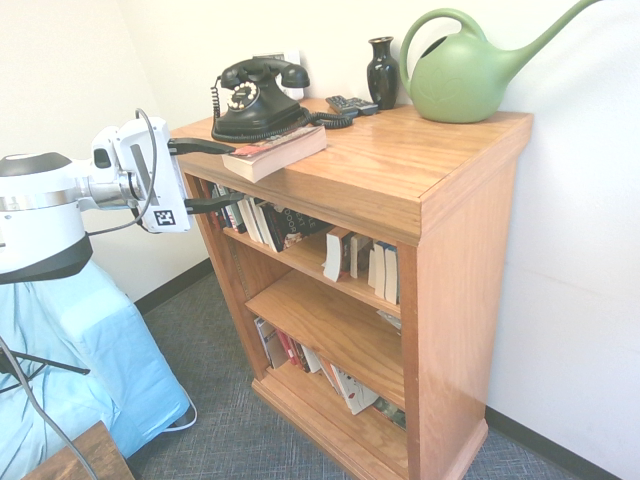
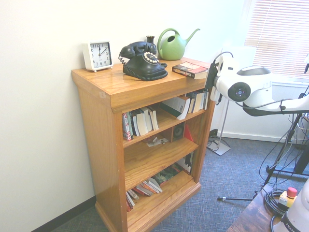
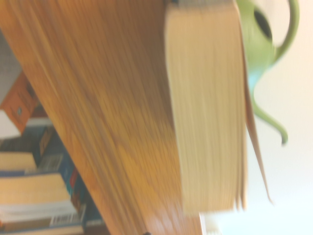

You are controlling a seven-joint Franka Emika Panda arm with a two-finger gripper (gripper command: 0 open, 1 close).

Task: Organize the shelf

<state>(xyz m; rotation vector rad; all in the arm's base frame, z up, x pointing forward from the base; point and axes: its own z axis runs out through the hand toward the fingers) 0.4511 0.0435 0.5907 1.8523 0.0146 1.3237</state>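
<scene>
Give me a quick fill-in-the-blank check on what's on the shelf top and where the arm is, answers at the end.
1. The thing standing immediately beside the dark vase, with a long spout, is the green ____.
2. The black rotary ____ sits between the white clock and the paperback.
3. The pincer stands ____, one finger above the other at the paperback's end.
4. The clock's casing is coloured ____.

Missing words: watering can; telephone; open; white.

The green plastic watering can (image 3: 259, 44), beyond the thick paperback with cream page edges (image 3: 208, 112) from the gripper (image 1: 205, 176), is cut off by the wrist view's edge. Below the tool, the upright books with pale pages (image 3: 36, 191) are too blurred to read.
</scene>
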